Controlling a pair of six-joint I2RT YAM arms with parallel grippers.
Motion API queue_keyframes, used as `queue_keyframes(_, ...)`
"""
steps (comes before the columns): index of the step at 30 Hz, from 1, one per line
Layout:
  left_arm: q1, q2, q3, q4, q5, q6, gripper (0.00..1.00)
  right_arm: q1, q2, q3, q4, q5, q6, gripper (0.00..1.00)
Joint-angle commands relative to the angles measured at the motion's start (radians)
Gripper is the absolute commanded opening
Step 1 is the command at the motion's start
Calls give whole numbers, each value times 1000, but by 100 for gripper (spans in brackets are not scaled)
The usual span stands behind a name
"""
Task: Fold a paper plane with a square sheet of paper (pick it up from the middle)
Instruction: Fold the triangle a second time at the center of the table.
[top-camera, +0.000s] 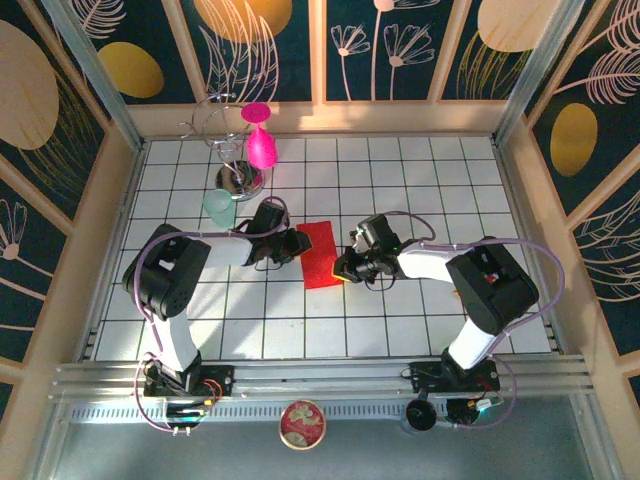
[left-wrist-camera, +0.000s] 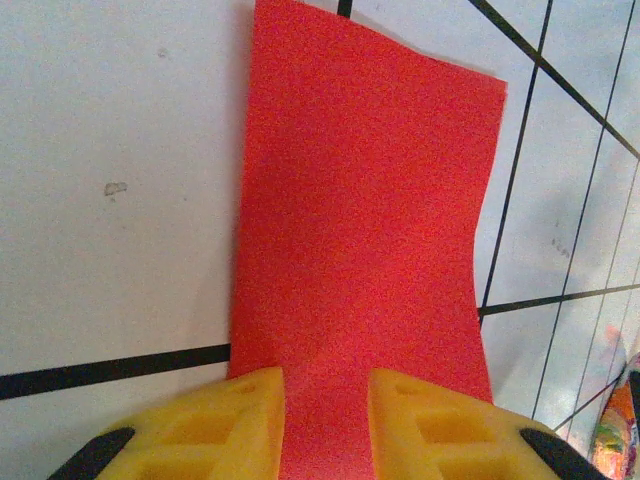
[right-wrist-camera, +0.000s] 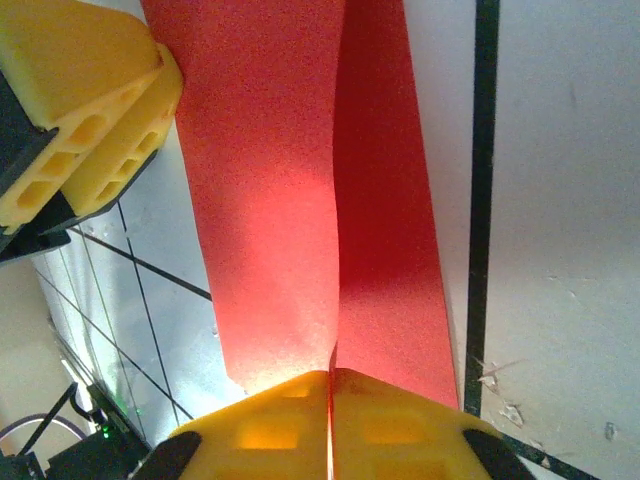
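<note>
The red square sheet of paper (top-camera: 320, 252) lies on the white grid table between my two grippers. It is doubled over into a narrow rectangle, not the shape of a paper plane. My left gripper (top-camera: 298, 243) rests on its left end. In the left wrist view the yellow fingers (left-wrist-camera: 240, 420) stand apart, with the paper (left-wrist-camera: 365, 230) flat between them at the left gripper (left-wrist-camera: 327, 385). My right gripper (top-camera: 345, 268) is at the sheet's right lower corner. In the right wrist view the right gripper (right-wrist-camera: 332, 375) is shut on a raised ridge of the paper (right-wrist-camera: 290, 200).
A magenta goblet (top-camera: 260, 140) hangs on a metal stand (top-camera: 238, 180) at the back left, with a pale green cup (top-camera: 220, 208) below it near the left arm. A round tin (top-camera: 302, 424) sits in front of the base rail. Patterned walls enclose the table.
</note>
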Motion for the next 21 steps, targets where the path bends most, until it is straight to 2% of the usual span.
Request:
queue_keyframes(1,-5,0,31,-37,-9,34,29,2,-27,-6,-18,45,10,5)
queue_keyframes(7,-6,-44,74,-41,-16,68,30,2,-24,-1,-72,104,14,0)
queue_keyframes(21,-5,76,160,-69,-21,100,28,2,-18,26,-116,116,23,0)
